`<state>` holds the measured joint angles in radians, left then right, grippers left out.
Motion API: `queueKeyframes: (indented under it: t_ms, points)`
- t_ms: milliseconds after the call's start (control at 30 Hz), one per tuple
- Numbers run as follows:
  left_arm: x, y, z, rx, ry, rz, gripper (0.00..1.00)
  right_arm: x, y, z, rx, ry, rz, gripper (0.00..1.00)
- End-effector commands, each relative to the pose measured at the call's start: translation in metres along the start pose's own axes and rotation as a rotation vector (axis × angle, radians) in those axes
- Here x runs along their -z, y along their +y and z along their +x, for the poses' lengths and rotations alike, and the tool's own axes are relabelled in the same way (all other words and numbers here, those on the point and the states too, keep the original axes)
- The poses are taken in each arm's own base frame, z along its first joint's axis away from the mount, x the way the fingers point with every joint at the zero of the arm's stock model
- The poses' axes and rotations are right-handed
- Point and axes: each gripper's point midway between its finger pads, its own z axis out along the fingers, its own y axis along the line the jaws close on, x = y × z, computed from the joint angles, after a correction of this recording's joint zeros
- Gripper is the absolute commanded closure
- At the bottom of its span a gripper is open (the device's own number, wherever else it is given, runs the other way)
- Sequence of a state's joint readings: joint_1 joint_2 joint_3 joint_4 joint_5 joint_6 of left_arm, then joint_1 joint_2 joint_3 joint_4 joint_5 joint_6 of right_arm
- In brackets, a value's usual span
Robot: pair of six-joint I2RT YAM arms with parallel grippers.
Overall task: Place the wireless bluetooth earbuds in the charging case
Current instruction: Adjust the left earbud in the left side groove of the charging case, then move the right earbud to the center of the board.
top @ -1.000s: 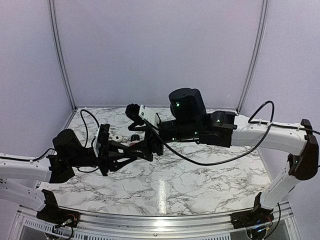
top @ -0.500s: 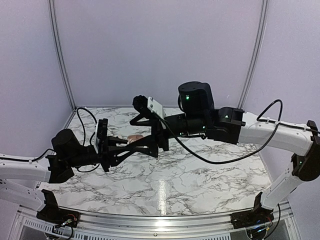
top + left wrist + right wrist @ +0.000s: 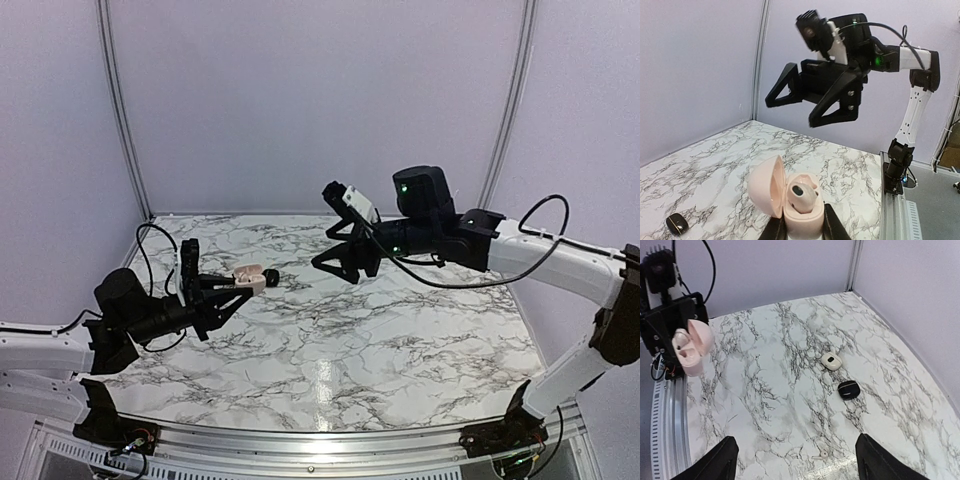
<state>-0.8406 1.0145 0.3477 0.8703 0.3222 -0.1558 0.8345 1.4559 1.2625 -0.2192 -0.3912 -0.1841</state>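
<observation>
**One bud seated, at least one more to go**

Found left fingers (image 3: 834, 230) clamped on the pink charging case (image 3: 790, 200), lifted clear of the counter (image 3: 765, 405) over its left side, lid hinged open. Spotted one earbud (image 3: 799, 190) seated in a well. Could not tell whether the second well was filled; hidden behind the rim. Saw right fingers (image 3: 722, 462) spread wide and empty, hanging in the air over the middle of the counter, well apart from the case. Noted a tiny white speck on the bare counter, likely a loose earbud (image 3: 820, 455), farther from the left edge than the cream case (image 3: 831, 361) and black case (image 3: 848, 389). Found those two just beside each other somewhat left of the counter's middle, both closed. Judged the remainder as: pick the loose bud off the counter, carry it over, seat it in the free well. Expected a fiddly pinch, given so small a part.
</observation>
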Motion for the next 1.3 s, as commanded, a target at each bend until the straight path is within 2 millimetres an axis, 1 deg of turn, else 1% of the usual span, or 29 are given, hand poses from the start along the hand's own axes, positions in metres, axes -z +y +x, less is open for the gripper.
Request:
queueKeyframes:
  t_ms: [0,67,133,233,267,367,433,567,867,900,933,1000,1067,1167,1267]
  points:
    - [0.008,-0.001,-0.001,-0.044,-0.015,-0.003,1.0,-0.022,-0.029,0.064,-0.153,0.198,0.079,0.21]
    - [0.008,-0.001,0.0,-0.048,-0.013,-0.007,1.0,-0.034,-0.038,0.088,-0.209,0.26,0.096,0.24]
    - [0.007,-0.002,0.002,-0.045,-0.003,0.003,1.0,-0.049,-0.049,0.116,-0.274,0.349,0.093,0.29]
    - [0.007,-0.003,0.005,-0.042,0.006,0.012,1.0,-0.066,-0.052,0.153,-0.328,0.482,0.072,0.35]
    - [0.007,-0.003,0.006,-0.042,0.008,0.011,1.0,-0.072,-0.052,0.163,-0.339,0.513,0.065,0.37]
    - [0.007,-0.002,0.007,-0.042,0.011,0.009,1.0,-0.085,-0.057,0.181,-0.363,0.555,0.066,0.41]
    - [0.006,-0.003,0.008,-0.042,0.013,0.012,1.0,-0.092,-0.059,0.185,-0.371,0.565,0.064,0.45]
    - [0.006,-0.003,0.008,-0.047,0.015,0.017,1.0,-0.104,-0.061,0.191,-0.384,0.579,0.05,0.49]
    - [0.005,-0.003,0.009,-0.051,0.021,0.018,1.0,-0.117,-0.065,0.2,-0.383,0.606,0.039,0.52]
    - [0.005,-0.003,0.009,-0.051,0.021,0.017,1.0,-0.118,-0.066,0.201,-0.381,0.609,0.041,0.51]
    - [0.004,-0.003,0.009,-0.051,0.021,0.018,1.0,-0.119,-0.066,0.203,-0.381,0.618,0.043,0.48]
    - [0.004,-0.003,0.009,-0.052,0.022,0.02,1.0,-0.121,-0.067,0.206,-0.375,0.631,0.063,0.35]
    - [0.004,-0.003,0.009,-0.052,0.02,0.019,1.0,-0.122,-0.065,0.208,-0.365,0.644,0.078,0.28]
    - [0.004,-0.003,0.008,-0.055,0.019,0.02,1.0,-0.123,-0.061,0.212,-0.347,0.66,0.096,0.24]
    - [0.003,-0.003,0.007,-0.055,0.019,0.021,1.0,-0.123,-0.062,0.219,-0.33,0.684,0.126,0.22]
